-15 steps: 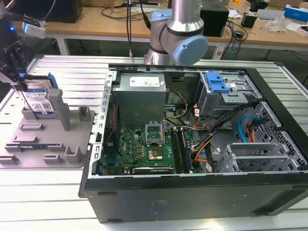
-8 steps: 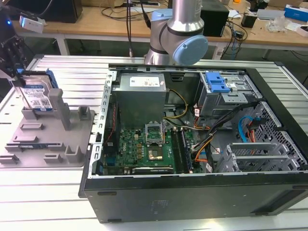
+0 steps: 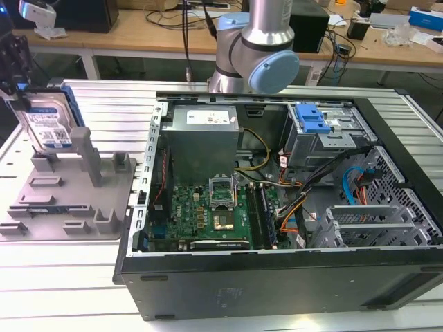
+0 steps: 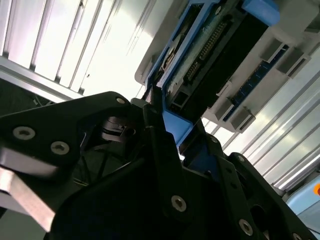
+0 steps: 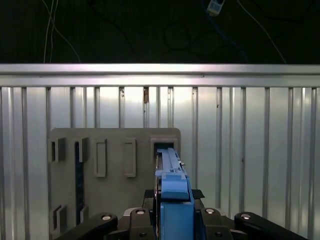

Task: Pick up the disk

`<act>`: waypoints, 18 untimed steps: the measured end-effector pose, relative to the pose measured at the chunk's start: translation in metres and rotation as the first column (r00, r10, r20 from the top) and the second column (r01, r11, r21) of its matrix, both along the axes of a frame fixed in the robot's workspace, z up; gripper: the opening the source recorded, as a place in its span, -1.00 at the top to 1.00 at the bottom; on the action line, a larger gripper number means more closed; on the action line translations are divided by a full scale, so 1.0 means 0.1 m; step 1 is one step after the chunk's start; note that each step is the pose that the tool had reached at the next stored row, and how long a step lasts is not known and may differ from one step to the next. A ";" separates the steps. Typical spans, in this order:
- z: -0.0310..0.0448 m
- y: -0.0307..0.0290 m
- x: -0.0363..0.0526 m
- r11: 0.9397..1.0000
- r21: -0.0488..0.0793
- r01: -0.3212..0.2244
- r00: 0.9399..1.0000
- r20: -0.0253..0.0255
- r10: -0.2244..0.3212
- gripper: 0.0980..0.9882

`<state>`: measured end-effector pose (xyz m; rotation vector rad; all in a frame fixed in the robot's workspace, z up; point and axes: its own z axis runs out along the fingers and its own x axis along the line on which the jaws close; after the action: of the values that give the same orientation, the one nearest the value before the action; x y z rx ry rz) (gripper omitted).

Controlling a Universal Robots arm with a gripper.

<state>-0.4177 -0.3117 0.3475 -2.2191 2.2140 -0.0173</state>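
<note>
The disk (image 3: 47, 124) stands on edge at the exterior view's far left, its white-and-blue label facing the camera, over the back slot of the grey holder tray (image 3: 69, 207). My black gripper (image 3: 19, 90) comes down on its top edge. In both wrist views the disk's blue frame edge (image 5: 172, 190) (image 4: 175, 125) sits tightly between my fingers, so the gripper is shut on it. The disk's underside with its connector pins (image 4: 210, 45) runs away from the fingers toward the tray (image 5: 115, 150). Whether the disk's lower edge still sits in the slot I cannot tell.
An open computer case (image 3: 277, 173) with motherboard, cables and drive cages lies on the slatted metal table (image 3: 55, 277), right of the tray. The arm's base (image 3: 256, 48) stands behind the case. Cluttered workbenches (image 3: 152, 31) run along the back.
</note>
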 end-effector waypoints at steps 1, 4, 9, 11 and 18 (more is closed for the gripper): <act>0.034 0.000 0.000 1.000 0.001 0.000 1.000 0.001 0.000 0.40; 0.215 -0.001 0.000 1.000 0.002 0.000 1.000 0.002 0.000 0.40; 0.533 -0.004 0.000 1.000 0.002 0.000 1.000 0.002 0.000 0.40; 0.667 -0.006 0.000 1.000 0.002 0.000 1.000 0.002 0.000 0.40; 1.156 -0.016 0.000 1.000 0.002 0.000 1.000 0.002 0.000 0.40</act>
<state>-0.4177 -0.3134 0.4632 -2.2171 2.2121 -0.0173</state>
